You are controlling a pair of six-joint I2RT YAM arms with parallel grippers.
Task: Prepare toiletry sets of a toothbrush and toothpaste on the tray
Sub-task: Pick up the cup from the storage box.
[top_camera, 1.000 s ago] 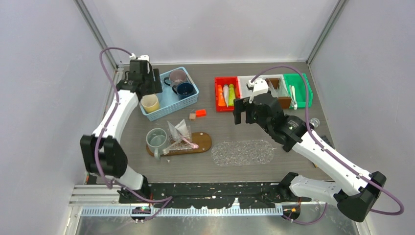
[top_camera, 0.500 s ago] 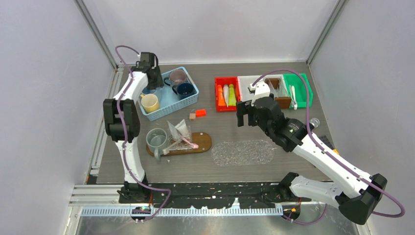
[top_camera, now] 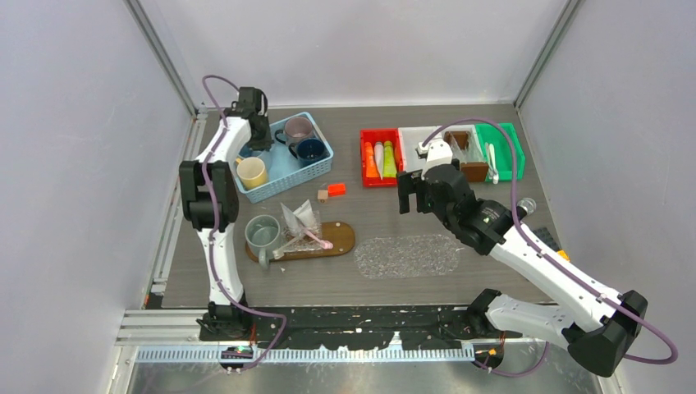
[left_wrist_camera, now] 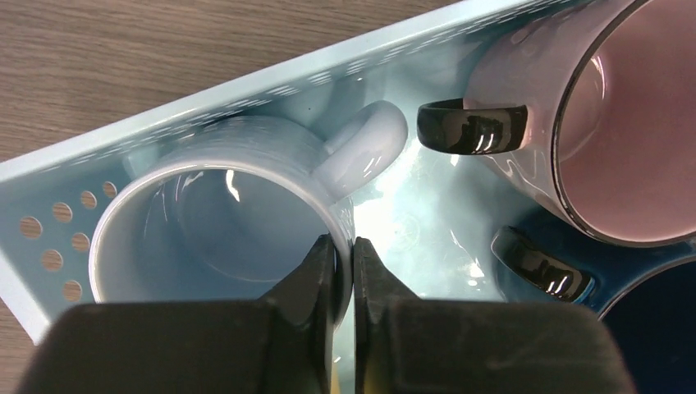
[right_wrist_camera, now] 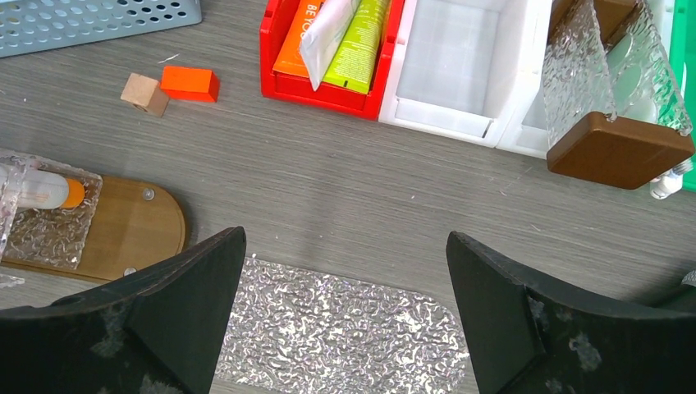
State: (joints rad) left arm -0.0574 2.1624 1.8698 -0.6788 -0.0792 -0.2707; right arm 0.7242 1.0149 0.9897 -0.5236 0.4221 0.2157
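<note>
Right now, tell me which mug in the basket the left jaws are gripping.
The light blue mug: its rim sits pinched between the left jaws. The mauve mug and navy mug beside it, and the cream-yellow mug, are untouched.

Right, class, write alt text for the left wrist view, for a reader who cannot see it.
The left gripper pinches the rim of a light blue mug standing in a pale blue basket. A mauve mug and a navy mug sit to its right.
</note>
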